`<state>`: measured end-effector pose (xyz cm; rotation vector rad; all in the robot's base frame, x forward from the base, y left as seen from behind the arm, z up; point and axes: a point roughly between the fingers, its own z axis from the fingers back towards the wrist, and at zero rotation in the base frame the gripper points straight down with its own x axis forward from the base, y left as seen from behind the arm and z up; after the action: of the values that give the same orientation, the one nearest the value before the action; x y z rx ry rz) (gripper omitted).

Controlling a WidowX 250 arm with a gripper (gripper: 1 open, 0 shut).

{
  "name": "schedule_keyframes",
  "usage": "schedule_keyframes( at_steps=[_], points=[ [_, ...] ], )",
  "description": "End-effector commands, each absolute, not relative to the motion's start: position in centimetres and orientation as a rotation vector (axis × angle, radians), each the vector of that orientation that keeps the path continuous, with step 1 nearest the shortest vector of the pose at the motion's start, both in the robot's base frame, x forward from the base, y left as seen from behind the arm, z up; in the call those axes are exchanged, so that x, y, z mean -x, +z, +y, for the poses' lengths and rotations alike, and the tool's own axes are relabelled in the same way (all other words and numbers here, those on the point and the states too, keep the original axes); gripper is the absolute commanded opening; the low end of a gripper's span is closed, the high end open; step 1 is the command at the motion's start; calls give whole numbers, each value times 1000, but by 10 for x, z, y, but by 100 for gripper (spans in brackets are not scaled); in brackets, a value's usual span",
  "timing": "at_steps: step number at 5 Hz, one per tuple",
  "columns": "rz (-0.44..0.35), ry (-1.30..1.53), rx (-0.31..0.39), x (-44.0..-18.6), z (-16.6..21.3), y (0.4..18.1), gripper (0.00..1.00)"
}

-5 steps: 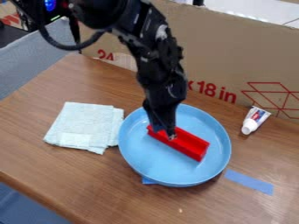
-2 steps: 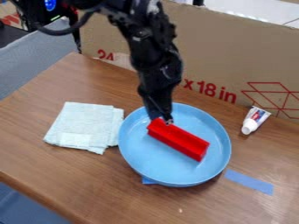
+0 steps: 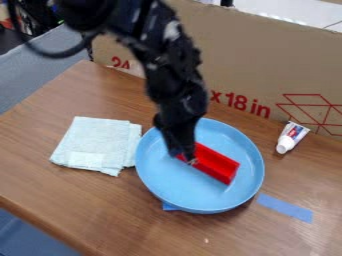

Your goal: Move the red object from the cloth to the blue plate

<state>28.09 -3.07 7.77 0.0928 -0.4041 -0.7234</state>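
The claw (image 3: 183, 152) sits just below the frame's centre, pointing steeply down over the left end of the red block (image 3: 215, 163); motion blur smears its dark fingers, so whether they stand apart or together, and whether they touch the block, cannot be told. The red block lies flat inside the light blue plate (image 3: 167, 180), slanting from upper left to lower right across the plate's middle — off the cloth entirely. The plate fills the lower centre of the frame on the brown wooden table (image 3: 54, 95). Left of the plate, just beside its rim, the pale folded cloth (image 3: 94, 144) lies flat. The black arm (image 3: 147, 45) rises from the claw toward the upper left. At the right edge a small white tube (image 3: 290, 137) lies in front of the cardboard box (image 3: 267, 60) — and a strip of blue tape (image 3: 285, 208) sits at the lower right, below the plate.
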Motion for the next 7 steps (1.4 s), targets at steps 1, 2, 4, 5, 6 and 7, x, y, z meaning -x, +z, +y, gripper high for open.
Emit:
schedule_keyframes(
  at_steps=[1, 2, 4, 5, 6, 7],
  points=[
    [-465, -725, -132, -288, -15, 118, 100],
    [-512, -684, -167, -282, -5, 168, 0],
    [-546, -663, -128, -284, -8, 150, 100],
    [-547, -657, -102, -274, -11, 153, 100],
    [-517, -646, -78, -280, -28, 153, 100],
    [-529, -637, -15, -287, -49, 154, 100]
  ],
)
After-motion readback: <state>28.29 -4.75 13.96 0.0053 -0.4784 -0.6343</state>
